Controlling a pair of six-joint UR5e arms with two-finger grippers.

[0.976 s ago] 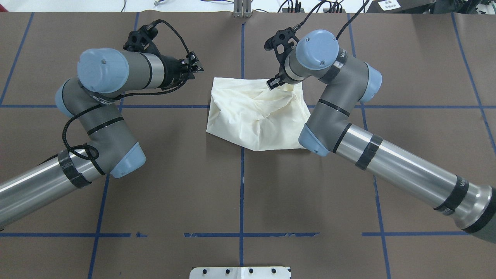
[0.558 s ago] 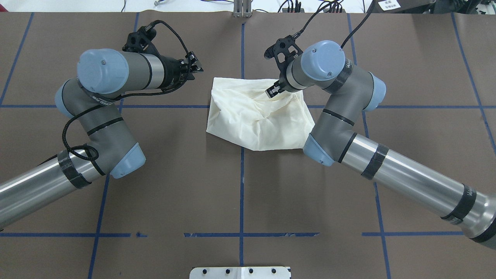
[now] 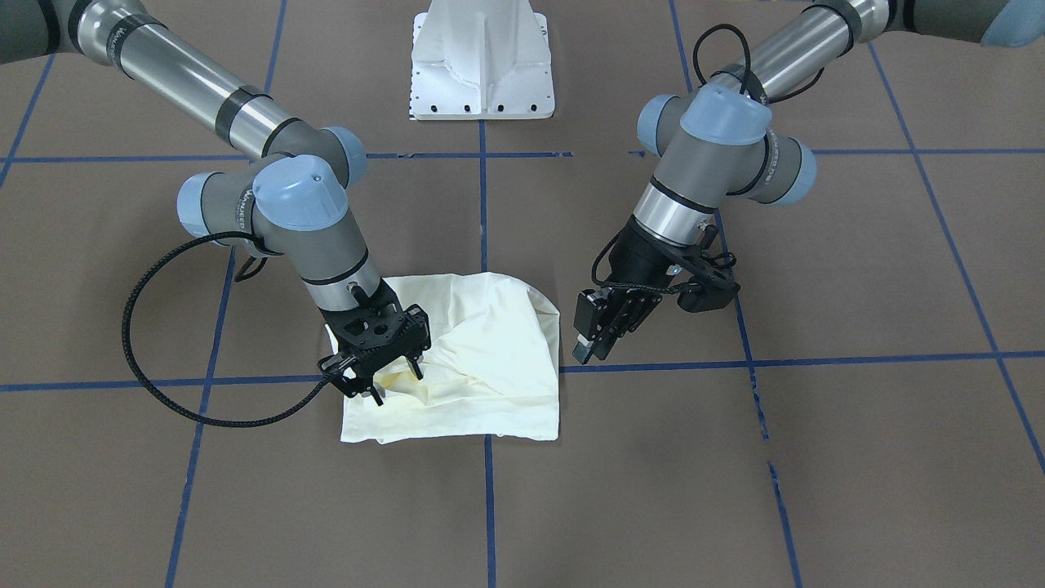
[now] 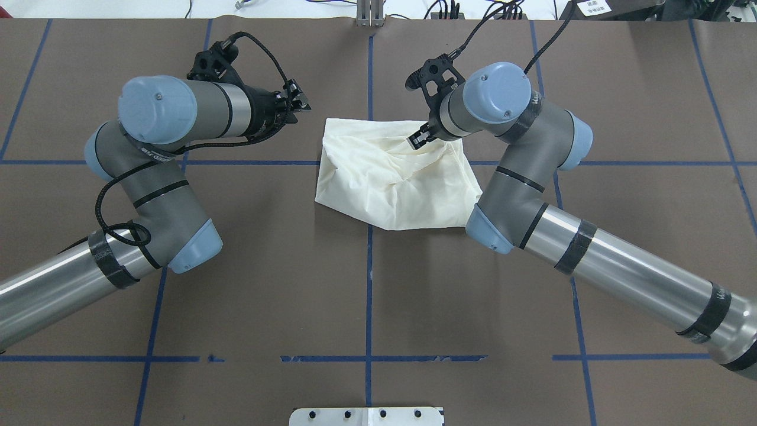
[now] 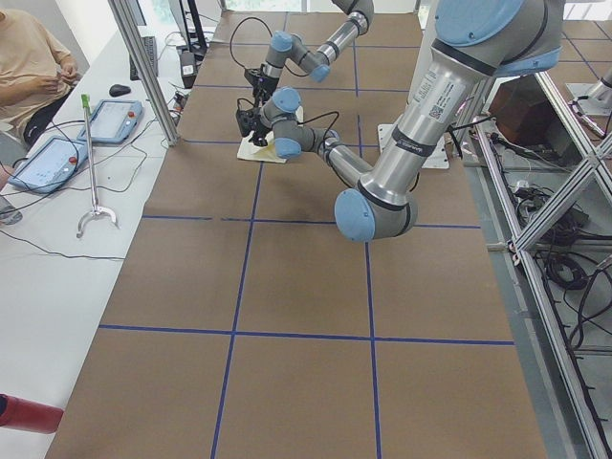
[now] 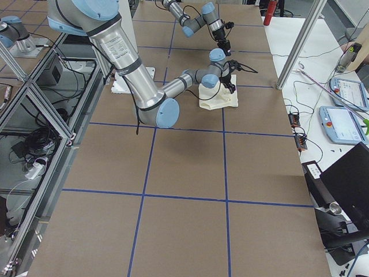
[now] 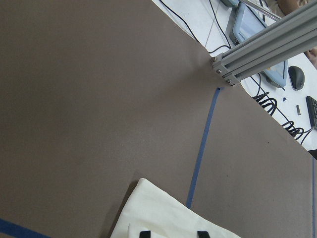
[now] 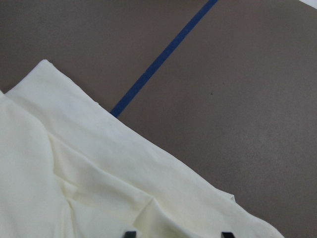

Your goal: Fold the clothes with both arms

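A cream long-sleeved shirt point(image 3: 490, 359) lies plain side up at the middle of the counter point(image 3: 735, 490), gathered into a rumpled, roughly square bundle across a crossing of blue tape lines point(image 3: 488, 506). The right pincer point(image 3: 397, 385) stands over a creased fold near the bundle's edge, jaws spread, tips at the cloth and nothing gripped. The left pincer point(image 3: 589, 347) hangs just beside the opposite edge, clear of the fabric; its wrist view shows it parted and empty too.

The garment looks light, soft and limp. It will likely sag and slide on the smooth covering rather than keep a shape. A hold seems best taken at an outer edge or corner, pinching all layers, one arm to each side.

Behind, the white pedestal base point(image 3: 483, 61) sits at the counter's far edge. The surface is a matt brown sheet ruled into large squares. Farther off, the side views show aluminium frame posts point(image 5: 143, 67), tablets point(image 5: 57, 158) and cables on a white strip alongside, and a seated person point(image 5: 29, 57).
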